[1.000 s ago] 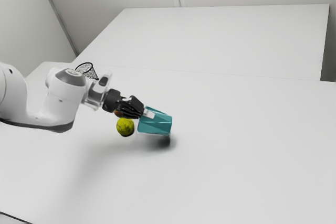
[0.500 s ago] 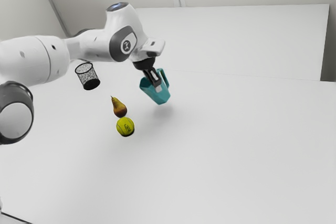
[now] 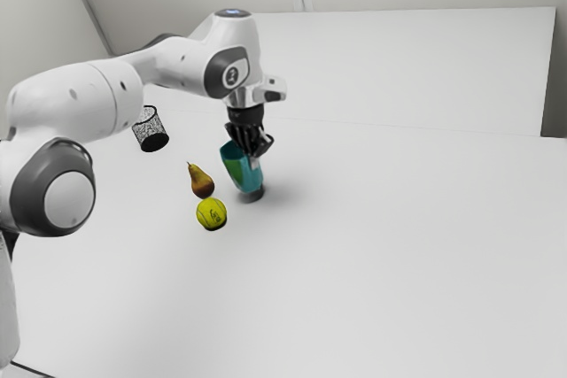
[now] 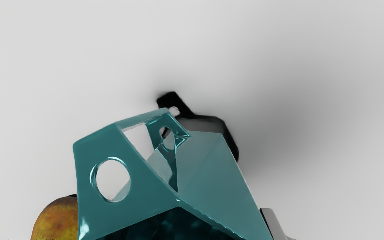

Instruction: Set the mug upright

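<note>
In the exterior view my gripper points down, shut on the teal mug near its upper part. The mug leans, its mouth up toward the exterior view's left and its base low over the table, close to a dark shadow. Whether the base touches the table I cannot tell. In the wrist view the mug shows its angular handle with round holes and part of its dark inside. One fingertip of my gripper lies along the mug's outer wall; the other is hidden.
A pear and a yellow-green ball lie close beside the mug, toward the exterior view's left. The pear is partly behind the mug in the wrist view. A black mesh cup stands farther back on the white table.
From lying nearly sideways in my grasp, the mug has swung to a steeper pose with its mouth upward. Over the last half second my hand has turned and brought it lower, toward the pear.
</note>
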`<action>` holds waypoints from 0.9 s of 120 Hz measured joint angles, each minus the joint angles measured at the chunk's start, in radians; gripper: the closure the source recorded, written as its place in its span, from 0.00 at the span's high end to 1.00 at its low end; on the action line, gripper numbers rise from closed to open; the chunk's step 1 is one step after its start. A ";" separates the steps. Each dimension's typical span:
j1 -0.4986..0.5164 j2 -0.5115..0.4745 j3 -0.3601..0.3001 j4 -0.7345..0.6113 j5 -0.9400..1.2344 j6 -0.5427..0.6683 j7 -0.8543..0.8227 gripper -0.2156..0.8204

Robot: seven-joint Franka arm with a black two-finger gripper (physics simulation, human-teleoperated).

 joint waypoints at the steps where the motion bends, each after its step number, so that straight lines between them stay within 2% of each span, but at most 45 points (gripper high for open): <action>1: -0.001 0.001 0.000 0.002 0.000 -0.002 -0.005 0.03; 43: -0.007 0.013 0.013 -0.010 -0.016 -0.023 -0.154 0.04; 62: -0.007 0.016 0.014 -0.012 -0.027 -0.013 -0.197 0.38; 73: -0.007 0.016 0.014 -0.012 -0.034 -0.009 -0.218 0.52; 88: -0.007 -0.006 0.020 -0.011 -0.039 -0.010 -0.241 0.64; 100: -0.009 -0.117 0.013 -0.013 -0.040 -0.039 -0.258 0.70; 108: -0.013 -0.222 -0.017 -0.010 -0.043 -0.083 -0.271 0.72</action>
